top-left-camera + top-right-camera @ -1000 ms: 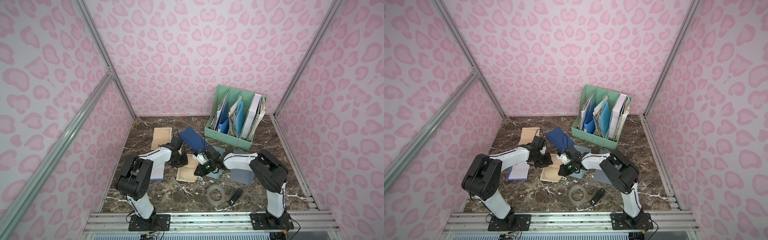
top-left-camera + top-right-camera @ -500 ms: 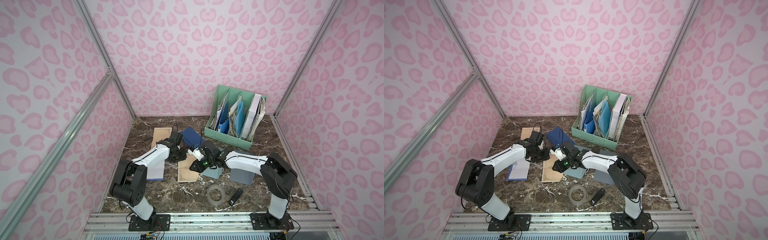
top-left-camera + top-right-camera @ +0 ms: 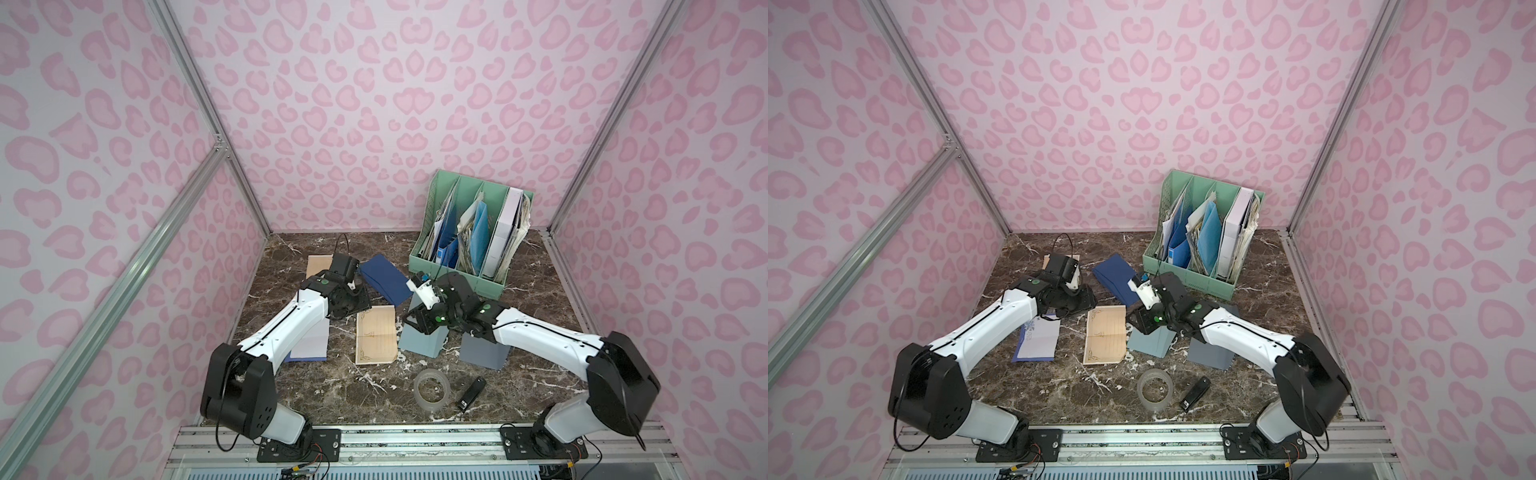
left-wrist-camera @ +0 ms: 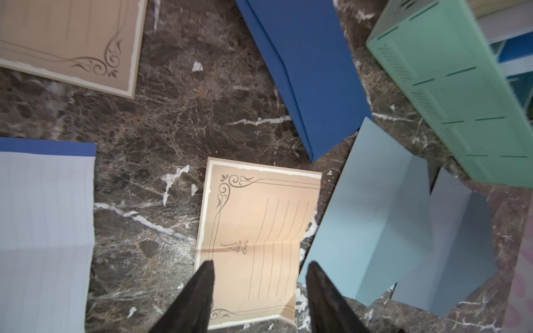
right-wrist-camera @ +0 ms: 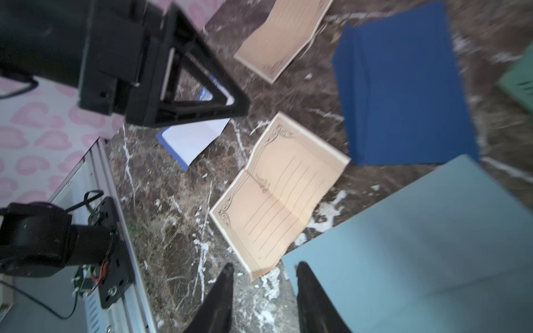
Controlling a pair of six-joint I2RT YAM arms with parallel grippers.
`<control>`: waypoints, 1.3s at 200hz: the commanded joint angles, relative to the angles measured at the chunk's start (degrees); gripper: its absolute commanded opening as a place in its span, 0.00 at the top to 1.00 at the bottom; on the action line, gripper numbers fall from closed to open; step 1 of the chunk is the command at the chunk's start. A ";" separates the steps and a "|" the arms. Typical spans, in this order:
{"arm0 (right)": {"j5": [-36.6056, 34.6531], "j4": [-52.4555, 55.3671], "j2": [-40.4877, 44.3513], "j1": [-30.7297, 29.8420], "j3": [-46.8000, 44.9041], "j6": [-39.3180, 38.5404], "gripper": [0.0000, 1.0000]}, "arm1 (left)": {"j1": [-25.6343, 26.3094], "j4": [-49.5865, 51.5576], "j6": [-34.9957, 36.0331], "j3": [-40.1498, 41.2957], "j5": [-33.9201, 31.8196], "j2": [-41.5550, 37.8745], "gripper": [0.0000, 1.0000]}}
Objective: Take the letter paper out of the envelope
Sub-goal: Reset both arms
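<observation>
**Two robot arms poised over a loose letter sheet and open envelopes**

Pink leopard-print walls enclose a dark marble surface (image 3: 332, 395). Two white-and-black arms reach in from the near edge, and their heads meet near the middle.

The left gripper (image 4: 259, 263) hangs over the letter paper with its jaws spread and nothing between them. The right gripper (image 5: 265, 265) is also spread and empty, above the near corner of a light blue envelope (image 3: 422, 343).

A mint-green file organizer (image 3: 453, 270) packed with folders stands at the back right. In front of it lie a dark blue envelope (image 3: 384, 280) and a grey envelope (image 3: 484, 353).

The tan letter paper (image 3: 375, 334) has an ornate border and ruled lines. It lies fully outside any envelope, unfolded on the surface with a slightly raised crease, just beside the light blue envelope.

A white lined sheet (image 3: 309, 345) sits partly under the left arm, and a second tan sheet (image 3: 318, 266) lies behind it. A clear tape roll (image 3: 417, 390) and a small black object (image 3: 471, 394) lie nearer the front.

The removal looks done. The risks now are:

- Jaws lowered onto the thin sheet could crumple or drag it.
- A sweeping right arm could push the envelope over the paper.
- The two arm heads are close enough to knock together.
</observation>
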State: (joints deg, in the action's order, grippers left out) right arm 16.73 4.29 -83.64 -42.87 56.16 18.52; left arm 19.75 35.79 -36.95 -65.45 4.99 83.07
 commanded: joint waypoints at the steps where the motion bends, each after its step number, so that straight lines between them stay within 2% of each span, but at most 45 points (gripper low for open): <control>1: -17.09 1.26 6.78 5.61 -0.94 3.89 0.44 | -1.97 4.06 -3.73 -1.26 -3.85 -4.78 0.31; 4: -18.57 1.85 7.67 6.73 -0.94 4.03 0.41 | -2.41 4.20 -4.10 -1.34 -4.21 -5.64 0.29; 6: -19.34 2.16 8.28 7.40 -0.96 4.12 0.30 | -2.71 4.27 -4.38 -1.23 -4.27 -6.05 0.25; 8: -19.85 2.51 8.59 8.36 -0.90 4.10 0.22 | -2.99 4.26 -4.54 -1.25 -4.40 -6.62 0.12; 9: -19.96 2.66 8.98 8.83 -0.84 4.13 0.12 | -3.15 4.23 -4.67 -1.26 -4.43 -6.87 0.07; 10: -20.01 2.74 9.31 9.28 -0.86 4.10 0.07 | -3.27 4.21 -4.73 -1.21 -4.49 -7.09 0.04; 13: -20.21 3.39 10.07 10.67 -0.76 4.07 0.03 | -3.68 4.15 -4.92 -1.13 -4.66 -7.85 0.02; 31: -19.59 4.01 14.91 18.78 -1.46 3.80 0.02 | -5.03 4.09 -4.65 -0.58 -8.66 -12.16 0.01; 63: -33.89 5.05 20.32 24.86 -2.35 4.13 0.02 | -5.31 2.77 1.13 0.85 -18.95 -18.03 0.01; 75: -38.78 5.68 20.77 27.03 -2.74 4.81 0.02 | -5.33 5.35 1.89 0.24 -26.22 -18.58 0.01; 89: -39.42 2.61 21.84 29.96 -5.31 1.16 0.02 | -5.33 9.20 -1.74 0.46 -39.88 -18.81 0.01; 99: -43.09 0.53 22.40 30.75 -7.39 -0.76 0.02 | -5.33 10.28 -3.79 1.96 -48.87 -19.18 0.01; 109: -44.81 -2.65 22.93 31.98 -10.54 -2.64 0.02 | -5.42 4.95 -0.45 6.24 -53.34 -20.51 0.01; 129: -44.37 -10.09 22.67 34.33 -17.54 -5.46 0.02 | -6.34 -11.05 8.23 18.11 -55.85 -24.09 0.01; 147: -44.71 -17.71 20.44 34.43 -23.87 -9.89 0.02 | -8.13 -24.54 18.15 26.62 -54.38 -24.07 0.01; 153: -44.91 -20.22 19.49 34.75 -25.74 -10.24 0.02 | -9.40 -25.91 18.18 27.42 -53.70 -22.84 0.01; 181: -40.80 -32.11 15.87 37.29 -31.66 -11.58 0.02 | -16.27 -28.28 20.87 25.44 -41.48 -13.70 0.01; 199: -38.99 -39.01 12.62 37.45 -34.33 -14.22 0.02 | -17.15 -31.70 22.05 24.77 -40.84 -9.32 0.01; 218: -38.49 -42.73 8.97 37.85 -36.20 -13.40 0.02 | -18.17 -34.14 21.51 24.55 -40.15 -5.41 0.01; 260: -34.59 -50.48 3.76 38.43 -36.12 -15.85 0.02 | -20.08 -40.04 23.06 23.18 -33.54 3.05 0.01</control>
State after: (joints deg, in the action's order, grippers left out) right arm -20.84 -36.86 -78.15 -4.73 19.27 4.64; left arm 0.27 1.63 -15.75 -41.76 -33.52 83.26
